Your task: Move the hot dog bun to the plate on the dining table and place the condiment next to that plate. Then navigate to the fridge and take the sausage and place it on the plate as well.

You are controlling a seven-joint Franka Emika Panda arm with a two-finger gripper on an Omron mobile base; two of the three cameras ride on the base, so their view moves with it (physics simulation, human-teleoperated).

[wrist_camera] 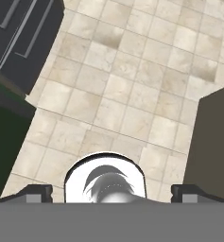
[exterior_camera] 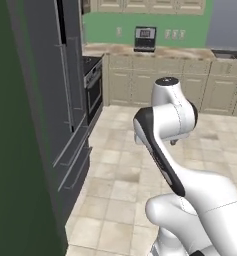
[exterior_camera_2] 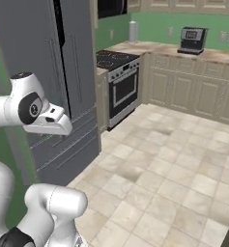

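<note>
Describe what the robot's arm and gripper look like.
The arm is glossy white with rounded, bulbous segments, dark bands and a round dark cap at the joints, and thin seam lines on the shells. No cables show. The gripper has two small, dark, blocky fingertips.

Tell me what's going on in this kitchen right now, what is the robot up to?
The white arm is folded up over its base, which stands on the tiled floor close to the tall dark grey fridge. The fridge doors are shut, and nothing is being handled. In the hand view the gripper points down at the floor with its jaws wide open and nothing between them. The sausage still has to be fetched. Beyond the fridge are a stove and cream cabinets.
</note>
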